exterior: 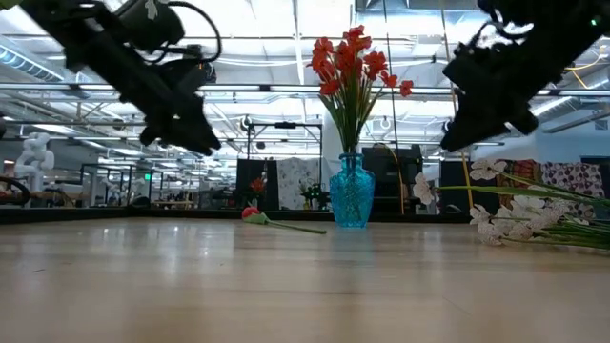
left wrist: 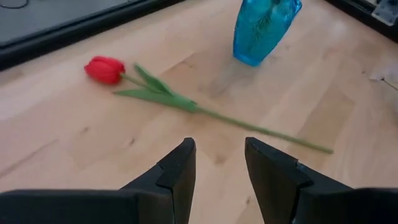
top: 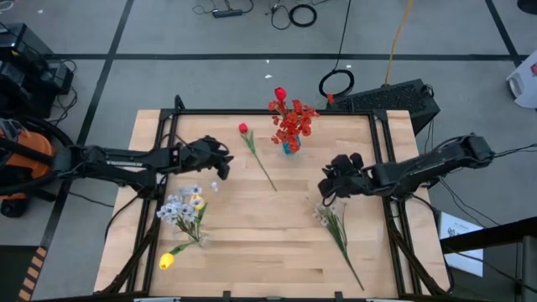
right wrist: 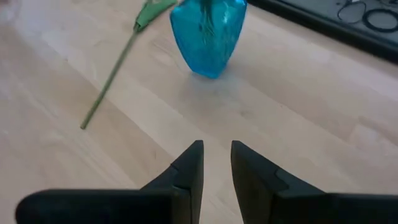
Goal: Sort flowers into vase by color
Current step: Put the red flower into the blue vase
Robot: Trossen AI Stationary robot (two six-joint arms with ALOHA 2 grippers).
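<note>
Red tulip [left wrist: 104, 69] lying on desk [top: 252, 243] beside blue vase [top: 290, 146]. Left claw [left wrist: 217, 163] above it, open, empty. Best lowered astride the stem. Right claw [right wrist: 216, 163] narrowly parted, empty.

Open tabletop [top: 294, 235] between pincers; vase [top: 290, 146] behind

Overhead, table-level and two close wrist views, all sharing the blue vase [top: 290, 147].
</note>
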